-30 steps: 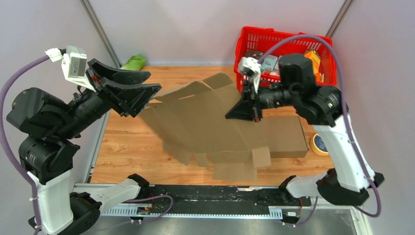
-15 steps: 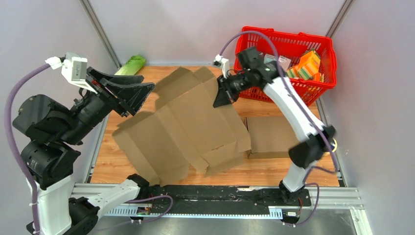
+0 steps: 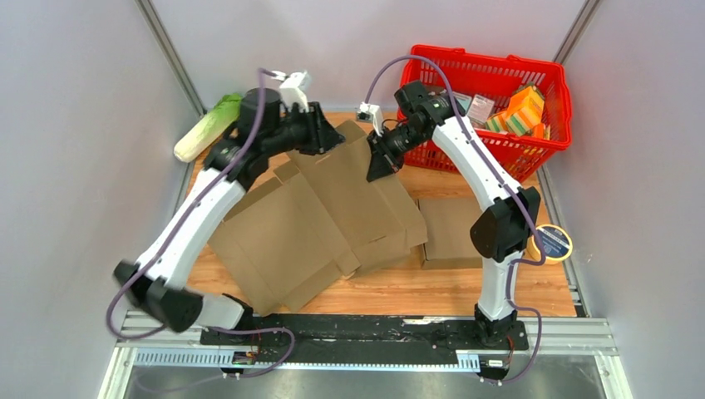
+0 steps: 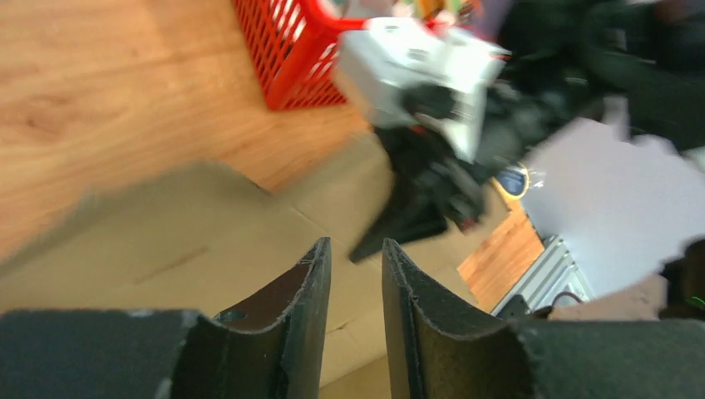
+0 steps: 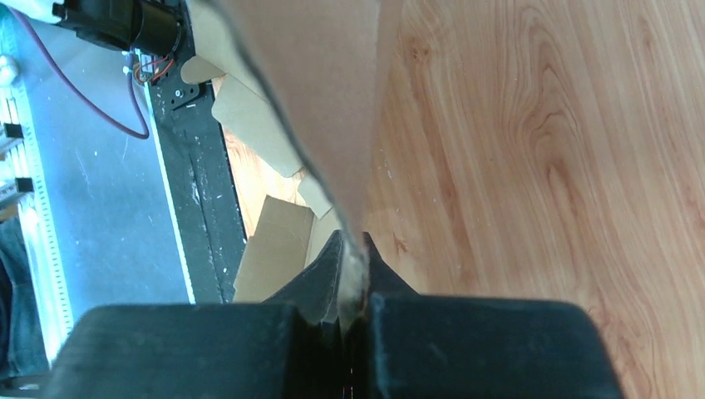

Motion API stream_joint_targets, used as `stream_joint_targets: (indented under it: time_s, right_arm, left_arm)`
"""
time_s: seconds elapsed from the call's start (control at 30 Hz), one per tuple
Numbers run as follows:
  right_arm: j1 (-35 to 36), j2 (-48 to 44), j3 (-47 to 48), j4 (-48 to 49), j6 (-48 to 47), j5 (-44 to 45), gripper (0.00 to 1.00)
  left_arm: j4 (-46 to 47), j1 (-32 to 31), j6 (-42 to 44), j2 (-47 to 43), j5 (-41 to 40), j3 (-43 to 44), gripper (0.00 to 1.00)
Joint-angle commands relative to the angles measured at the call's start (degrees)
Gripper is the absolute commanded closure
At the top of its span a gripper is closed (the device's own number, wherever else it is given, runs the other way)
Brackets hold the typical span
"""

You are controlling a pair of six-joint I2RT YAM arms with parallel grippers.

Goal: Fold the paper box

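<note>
Paper box [image 3: 332,208], flattened: far edge pinched in right gripper [image 3: 374,171]; left gripper [image 3: 332,140] beside it, jaws narrowly apart, empty.

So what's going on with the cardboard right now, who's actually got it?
The right gripper is pinched shut on an edge of the unfolded cardboard box. It holds that far side up near the red basket, while the rest lies on the wooden table. The left gripper hovers at the box's far edge, jaws narrowly apart, nothing visibly between them. The box is not yet folded up.
</note>
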Motion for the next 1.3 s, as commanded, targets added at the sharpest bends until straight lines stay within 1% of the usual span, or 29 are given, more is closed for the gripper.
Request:
stream_joint_targets:
  time_s: [0.0, 0.07, 0.1, 0.13, 0.2, 0.23, 0.27, 0.33, 0.37, 0.4, 0.43, 0.47, 0.53, 0.57, 0.6, 0.63, 0.7, 0.83, 0.93, 1.0, 1.03, 1.07, 1.13, 1.17, 1.2, 1.23, 1.27]
  right_arm:
    - [0.11, -2.66, 0.15, -3.16, -8.29, -2.53, 1.00]
    - [0.02, -3.54, -1.26, -2.37, -7.85, -2.52, 1.00]
    - [0.02, -3.63, -1.44, -1.58, -7.33, -2.09, 1.00]
    - [0.11, -3.72, -1.62, -1.22, -6.80, -2.08, 1.00]
    - [0.02, -3.81, -1.79, -0.70, -5.83, -2.35, 1.00]
    - [0.02, -3.89, -1.97, -0.34, -5.48, -2.43, 1.00]
    - [-0.07, -4.07, -2.14, 0.01, -5.13, -2.43, 1.00]
    - [-0.07, -4.25, -2.14, 0.62, -4.51, -2.70, 0.99]
    - [-0.24, -4.07, -1.97, 0.63, -4.42, -3.31, 0.98]
    - [-0.33, -3.98, -1.79, 0.54, -4.33, -3.75, 0.97]
    - [-0.33, -3.98, -1.62, 0.36, -4.33, -3.93, 0.96]
    - [-0.33, -4.07, -1.70, 0.36, -4.33, -4.02, 0.95]
    - [-0.42, -4.33, -1.88, 0.45, -4.33, -4.28, 0.94]
    - [-0.42, -4.42, -2.05, 0.54, -4.24, -4.37, 0.94]
    - [-0.51, -4.77, -2.23, 1.06, -4.07, -4.54, 0.93]
    - [-0.59, -5.03, -2.49, 1.33, -3.81, -4.81, 0.93]
    - [-0.77, -5.47, -2.93, 2.20, -3.45, -5.42, 0.93]
    - [-1.03, -6.09, -3.46, 2.82, -3.01, -6.65, 0.92]
    - [-1.47, -6.09, -3.73, 3.44, -2.22, -7.79, 0.92]
    - [-1.65, -6.35, -4.25, 4.22, -1.44, -8.06, 0.92]
    - [-1.65, -6.53, -4.43, 4.58, -1.00, -8.06, 0.92]
    - [-1.74, -6.71, -4.78, 5.10, -0.56, -8.06, 0.92]
    - [-1.74, -7.58, -6.35, 7.91, 2.51, -7.89, 0.91]
    - [-1.74, -8.11, -7.06, 9.40, 4.61, -6.23, 0.88]
    - [-1.74, -9.51, -9.50, 13.16, 9.59, -4.65, 0.84]
    - [-1.74, -10.56, -11.09, 15.28, 12.34, -3.15, 0.75]
    - [-1.91, -11.79, -12.76, 17.48, 14.63, -0.18, 0.68]
  left_arm:
    - [7.46, 2.17, -4.52, 6.96, 4.95, 4.70, 0.68]
    - [10.10, 3.22, -6.88, 6.97, 3.54, 4.00, 0.75]
    - [12.29, 4.18, -7.68, 6.71, 2.66, 3.65, 0.76]
    - [13.18, 4.54, -8.30, 6.45, 2.39, 3.39, 0.76]
    - [14.94, 4.72, -8.75, 6.18, 2.83, 2.51, 0.73]
    - [15.82, 4.72, -8.57, 5.48, 3.35, 1.89, 0.69]
    - [17.13, 4.81, -8.22, 5.04, 4.23, -0.37, 0.58]
    - [21.26, 4.72, -7.35, 3.99, 7.04, -2.41, 0.49]
    - [22.14, 4.72, -5.77, 3.89, 8.09, -3.20, 0.43]
    - [22.15, 4.72, -4.54, 3.98, 9.67, -3.12, 0.38]
    - [21.54, 4.72, -3.40, 4.42, 10.12, -2.86, 0.36]
    - [20.32, 4.72, -0.34, 4.68, 10.13, -1.55, 0.34]
    - [18.72, 4.72, 1.97, 5.91, 11.96, -0.66, 0.30]
    - [18.38, 4.81, 4.06, 6.87, 13.62, 1.25, 0.29]
    - [15.33, 4.72, 5.13, 8.01, 16.69, 2.93, 0.30]
    - [13.82, 4.72, 5.84, 10.29, 18.28, 4.51, 0.31]
    - [10.05, 4.72, 8.47, 12.15, 20.31, 7.42, 0.32]
    - [8.27, 4.81, 15.06, 13.82, 22.60, 7.08, 0.32]
    - [4.76, 4.98, 20.50, 15.14, 24.36, 7.77, 0.32]
    - [4.74, 5.59, 21.05, 15.23, 26.81, 7.34, 0.41]
    - [5.45, 5.69, 20.87, 14.88, 27.61, 6.82, 0.47]
    - [6.41, 5.77, 20.61, 14.71, 27.79, 5.85, 0.55]
    - [6.77, 5.77, 21.22, 14.62, 27.44, 5.49, 0.66]
    - [6.42, 5.77, 21.49, 14.53, 26.74, 5.40, 0.83]
    - [6.25, 5.77, 21.75, 14.44, 24.74, 5.32, 0.91]
    - [6.24, 5.77, 22.62, 13.74, 23.93, 5.14, 1.00]
    - [6.85, 5.77, 22.89, 13.13, 23.32, 4.36, 1.00]
